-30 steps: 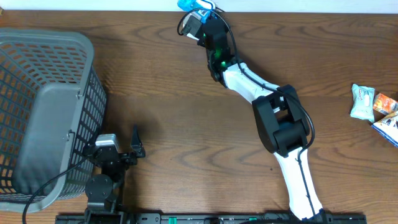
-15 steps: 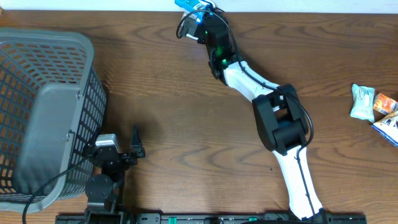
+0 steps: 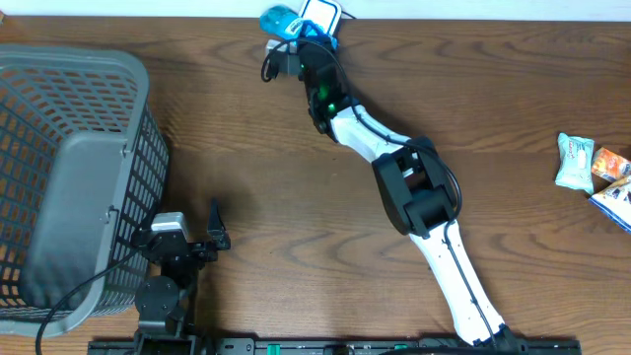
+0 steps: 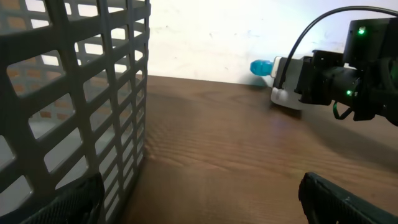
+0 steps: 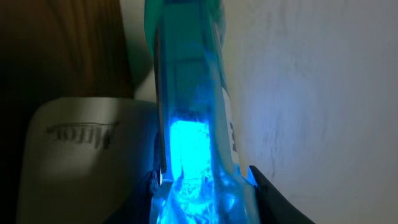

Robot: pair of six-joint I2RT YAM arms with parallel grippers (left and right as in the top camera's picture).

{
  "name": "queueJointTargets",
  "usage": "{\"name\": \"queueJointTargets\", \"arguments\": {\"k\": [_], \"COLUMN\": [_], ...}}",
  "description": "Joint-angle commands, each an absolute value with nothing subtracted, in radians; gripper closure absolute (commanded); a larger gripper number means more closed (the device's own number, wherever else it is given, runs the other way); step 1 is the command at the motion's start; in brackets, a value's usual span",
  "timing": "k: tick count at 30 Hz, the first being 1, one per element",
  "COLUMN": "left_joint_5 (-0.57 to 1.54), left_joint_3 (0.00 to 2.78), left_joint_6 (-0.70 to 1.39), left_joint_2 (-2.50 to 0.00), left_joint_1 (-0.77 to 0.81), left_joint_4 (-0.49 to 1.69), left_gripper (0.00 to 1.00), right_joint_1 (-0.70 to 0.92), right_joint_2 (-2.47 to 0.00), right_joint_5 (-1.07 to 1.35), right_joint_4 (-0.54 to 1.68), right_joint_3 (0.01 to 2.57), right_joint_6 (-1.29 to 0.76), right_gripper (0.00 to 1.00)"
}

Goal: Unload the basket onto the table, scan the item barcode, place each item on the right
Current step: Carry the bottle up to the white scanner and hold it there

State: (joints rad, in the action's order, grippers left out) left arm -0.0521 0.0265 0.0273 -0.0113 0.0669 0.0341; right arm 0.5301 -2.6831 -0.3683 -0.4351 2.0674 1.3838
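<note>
Wood-grain table (image 3: 246, 148) fills the overhead view, with a grey basket (image 3: 69, 177) at the left and a few snack packets (image 3: 575, 163) lying at the right edge. Near the basket, the left gripper (image 3: 217, 227) sits with its fingers apart and nothing between them. The right arm stretches to the far edge, where the right gripper (image 3: 288, 32) is clamped on a blue packet (image 3: 276, 18) just beside a white scanner (image 3: 320, 12). From the left wrist, the basket's mesh wall stands at the left, the spread fingers (image 4: 68, 205) frame bare wood, and the blue packet shows far off against a white wall (image 4: 205, 31). From the right wrist, the packet glows blue in the grip, scanner at its left, wall at its right.
</note>
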Motion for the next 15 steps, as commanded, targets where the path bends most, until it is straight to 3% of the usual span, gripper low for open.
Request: {"name": "queueJointTargets", "arguments": {"k": [1, 7, 15], "left_joint_5": [-0.068, -0.068, -0.068], "left_joint_3": [0.004, 0.004, 0.004], "left_joint_6": [0.035, 0.035, 0.035], "left_joint_2": [-0.01, -0.01, -0.01], "left_joint_1": [0.062, 0.062, 0.062], "left_joint_4": [0.067, 0.067, 0.067], "left_gripper": [0.0, 0.0, 0.0], "right_joint_1": [0.528, 0.529, 0.493], "right_joint_2": [-2.666, -2.623, -2.341], "right_joint_5": [-0.416, -0.441, -0.663], "right_joint_4": [-0.45, -0.401, -0.024], "right_joint_3": [2.118, 2.118, 2.118], "right_joint_6": [1.415, 1.332, 1.059], "right_gripper": [0.99, 0.99, 0.99]}}
